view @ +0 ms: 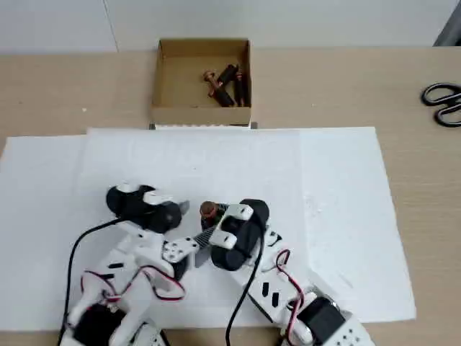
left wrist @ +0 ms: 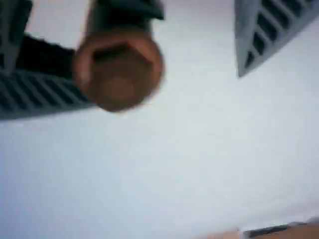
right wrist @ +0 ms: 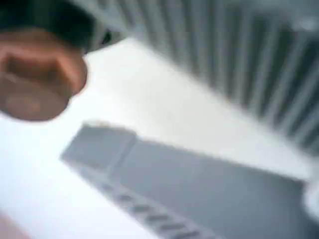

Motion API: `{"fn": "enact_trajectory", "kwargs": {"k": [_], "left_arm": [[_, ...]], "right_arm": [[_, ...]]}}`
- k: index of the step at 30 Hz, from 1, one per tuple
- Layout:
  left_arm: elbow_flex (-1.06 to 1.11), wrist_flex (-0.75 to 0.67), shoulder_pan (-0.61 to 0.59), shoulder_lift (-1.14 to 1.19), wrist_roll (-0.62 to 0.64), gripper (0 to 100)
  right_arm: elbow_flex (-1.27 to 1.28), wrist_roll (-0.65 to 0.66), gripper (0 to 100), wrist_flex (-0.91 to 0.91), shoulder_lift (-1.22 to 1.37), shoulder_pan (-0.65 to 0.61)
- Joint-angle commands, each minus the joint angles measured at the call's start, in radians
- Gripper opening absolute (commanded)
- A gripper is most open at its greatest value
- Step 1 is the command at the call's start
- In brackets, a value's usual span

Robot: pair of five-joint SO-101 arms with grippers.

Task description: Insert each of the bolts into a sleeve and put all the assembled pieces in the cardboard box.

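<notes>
Mid-bench (view: 403,79), on the white sheet (view: 324,187), both tools meet at one copper bolt (view: 207,210), seemingly already seated in a black sleeve (left wrist: 124,12), probably to steady the joint. Left tool (view: 185,209): fingers apart, bolt between. Right tool (view: 216,225): state cannot be told. Assembled pieces (view: 227,85) lie in the cardboard box (view: 202,114).

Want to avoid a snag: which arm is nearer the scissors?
Right. The right arm is over the white sheet, on the side toward the scissors; the left arm is beside it, farther from them.
</notes>
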Motion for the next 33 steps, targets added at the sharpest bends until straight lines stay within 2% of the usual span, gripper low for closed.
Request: {"fn": "enact_trajectory", "kwargs": {"k": [1, 8, 10, 12, 15, 17, 25, 30, 33], "left_arm": [[-0.015, 0.006, -0.038, -0.006, -0.057, 27], [-0.133, 0.006, -0.058, -0.006, -0.06, 27], [-0.168, 0.006, -0.058, -0.006, -0.06, 24], [-0.197, 0.006, -0.058, -0.006, -0.06, 17], [-0.213, 0.008, -0.06, -0.006, -0.06, 0], [-0.202, 0.026, -0.089, -0.006, -0.054, 2], [0.008, 0.026, -0.344, -0.006, -0.038, 1], [0.199, -0.049, -0.361, -0.006, -0.138, 1], [0.268, -0.132, -0.351, -0.006, -0.167, 1]], "right_arm": [[-0.028, 0.008, 0.2, -0.021, -0.015, 0.001], [0.006, 0.009, 0.2, -0.021, -0.015, 0.005], [0.021, 0.009, 0.2, -0.025, -0.015, 0.025], [0.031, 0.006, 0.2, -0.025, -0.015, 0.054], [0.035, 0.005, 0.2, -0.025, -0.015, 0.104], [0.035, 0.005, 0.2, -0.025, -0.015, 0.143], [0.028, 0.002, 0.2, -0.025, -0.015, 0.343], [0.028, -0.011, 0.2, -0.027, -0.015, 0.461], [0.015, -0.094, 0.2, -0.068, -0.016, 0.547]]}}
